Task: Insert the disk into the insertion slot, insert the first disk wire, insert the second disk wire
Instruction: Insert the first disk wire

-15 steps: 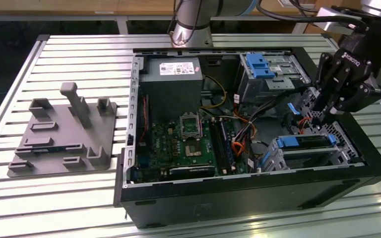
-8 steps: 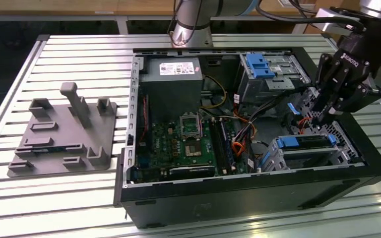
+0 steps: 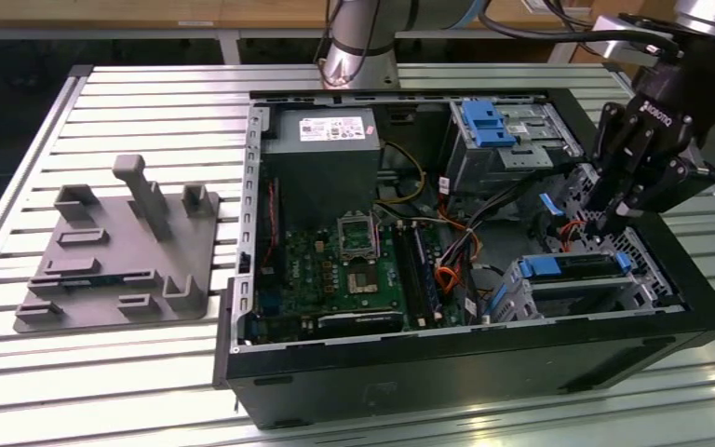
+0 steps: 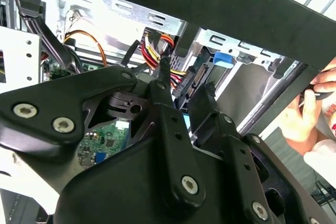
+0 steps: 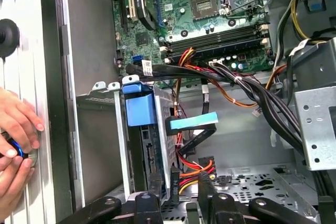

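Note:
The disk [image 3: 572,267], in its bright blue frame, lies inside the insertion slot [image 3: 587,296], a low perforated metal cage at the case's near corner on the exterior view's right. My gripper [image 3: 600,226] hangs just above the far end of that cage, pointing down. In the first wrist view the disk [image 5: 140,148] sits in the cage [image 5: 100,90], and my gripper [image 5: 179,184] stands partly shut beside it. A black connector [image 5: 174,181] on red, yellow and orange wires lies between the fingers. The second wrist view shows that connector [image 4: 185,83] at my gripper [image 4: 184,80].
A flat cable with a light blue tag [image 5: 191,123] loops beside the cage. Black cable bundles [image 5: 252,95] cross the case above the motherboard [image 3: 357,270]. A taller grey bay with a blue latch [image 3: 494,126] stands behind. A person's hands [image 5: 18,135] rest outside the case wall. A grey fixture [image 3: 115,251] lies on the table.

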`<state>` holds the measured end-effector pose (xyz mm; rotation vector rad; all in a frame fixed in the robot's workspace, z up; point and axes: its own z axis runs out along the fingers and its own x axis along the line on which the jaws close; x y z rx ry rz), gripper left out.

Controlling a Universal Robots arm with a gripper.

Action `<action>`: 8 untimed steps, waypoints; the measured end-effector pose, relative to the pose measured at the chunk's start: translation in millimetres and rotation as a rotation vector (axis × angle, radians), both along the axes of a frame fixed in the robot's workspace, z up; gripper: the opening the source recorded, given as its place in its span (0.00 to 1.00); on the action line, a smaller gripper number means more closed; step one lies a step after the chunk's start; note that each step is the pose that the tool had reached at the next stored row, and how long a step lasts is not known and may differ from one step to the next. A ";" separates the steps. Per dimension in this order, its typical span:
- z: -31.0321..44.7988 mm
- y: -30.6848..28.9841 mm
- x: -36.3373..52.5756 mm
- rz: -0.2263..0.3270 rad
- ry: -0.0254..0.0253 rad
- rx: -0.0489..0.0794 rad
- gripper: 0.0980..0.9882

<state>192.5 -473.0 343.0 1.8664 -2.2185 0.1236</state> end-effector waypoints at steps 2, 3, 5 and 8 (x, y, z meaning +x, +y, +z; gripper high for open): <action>-0.6 0.0 0.1 0.000 0.0004 -0.003 0.35; -0.9 0.0 0.1 0.000 0.0005 -0.004 0.35; -1.7 0.0 0.1 0.000 0.0006 -0.004 0.35; -3.0 0.0 0.1 0.000 0.0005 -0.005 0.35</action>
